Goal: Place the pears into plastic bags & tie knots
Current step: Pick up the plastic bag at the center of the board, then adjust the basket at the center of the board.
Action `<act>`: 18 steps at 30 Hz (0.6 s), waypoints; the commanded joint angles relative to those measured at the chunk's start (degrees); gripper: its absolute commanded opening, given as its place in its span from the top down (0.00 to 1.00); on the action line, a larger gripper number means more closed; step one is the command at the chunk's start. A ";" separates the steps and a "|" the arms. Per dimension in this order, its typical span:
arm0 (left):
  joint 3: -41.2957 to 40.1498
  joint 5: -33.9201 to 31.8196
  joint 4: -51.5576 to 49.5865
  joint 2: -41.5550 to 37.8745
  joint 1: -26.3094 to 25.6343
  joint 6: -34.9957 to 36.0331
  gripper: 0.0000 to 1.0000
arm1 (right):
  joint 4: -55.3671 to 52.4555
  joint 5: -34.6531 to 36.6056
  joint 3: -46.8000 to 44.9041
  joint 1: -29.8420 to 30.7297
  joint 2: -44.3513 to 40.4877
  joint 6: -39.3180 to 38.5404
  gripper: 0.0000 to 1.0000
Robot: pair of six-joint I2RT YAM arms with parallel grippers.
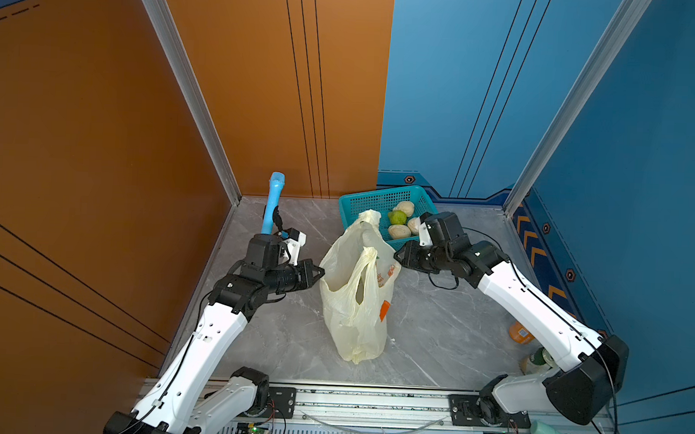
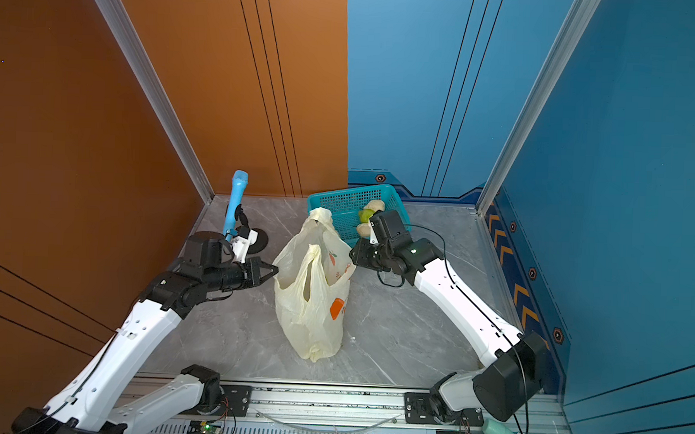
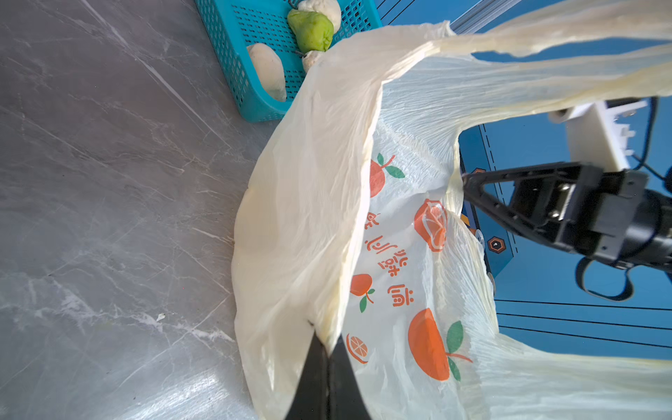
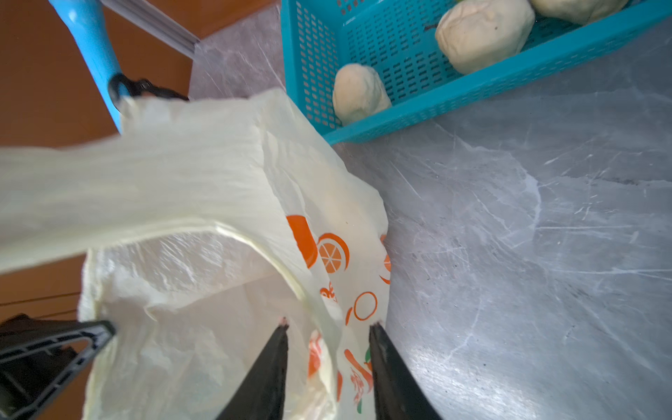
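In both top views we saw the bag (image 1: 354, 307) standing just in front of the basket (image 1: 379, 199), with four pears (image 1: 397, 217) inside that basket. In the left wrist view, our left gripper (image 3: 329, 349) pinched the bag's rim. In the right wrist view, our right gripper (image 4: 329, 327) stood parted astride the rim on the basket's side.

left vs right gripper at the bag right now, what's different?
The left gripper is shut, pinching the rim of the plastic bag. The right gripper has its jaws apart, with the bag's printed edge between its fingers but not clamped. The left gripper is on the bag's side away from the teal basket, the right gripper on the side nearer it. Both sit at the bag's mouth, on opposite edges.
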 commanded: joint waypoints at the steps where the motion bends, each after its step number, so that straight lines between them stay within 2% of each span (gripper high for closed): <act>1: 1.15 -1.52 -0.89 -0.40 -0.21 1.85 1.00 | -2.72 0.57 4.56 -2.61 -0.07 -3.88 0.51; 5: 1.00 -1.84 -1.02 0.00 -0.08 2.66 1.00 | -2.95 1.60 7.91 -8.37 2.97 -7.90 0.43; 8: 1.23 -1.97 -1.02 0.46 -0.03 2.76 1.00 | -3.03 2.28 11.99 -12.45 8.77 -11.93 0.41; 12: 1.68 -1.88 -1.02 1.16 -0.03 3.04 1.00 | -3.31 0.84 20.12 -16.15 20.73 -16.42 0.40; 18: 2.14 -1.91 -1.03 1.19 0.13 2.89 1.00 | -7.57 -1.47 37.44 -19.29 40.06 -18.15 0.40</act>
